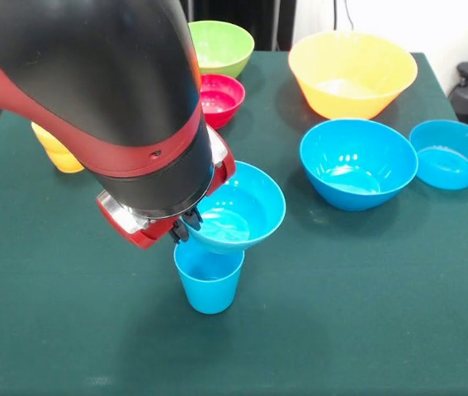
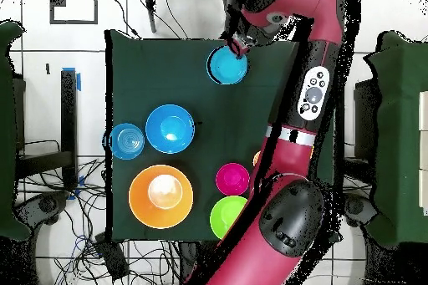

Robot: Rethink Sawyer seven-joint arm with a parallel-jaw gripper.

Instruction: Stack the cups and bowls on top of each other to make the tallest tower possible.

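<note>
We see a green table (image 1: 399, 313), a tangle of cables (image 2: 84, 240) on the tiled floor (image 2: 38, 64), and blue tape (image 2: 78, 78).

No readable text, label, brand or number shows on anything in either view

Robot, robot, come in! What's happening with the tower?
Gripper fingers pinching rim of blue bowl, tilted on blue cup. Nothing blocking.
</note>
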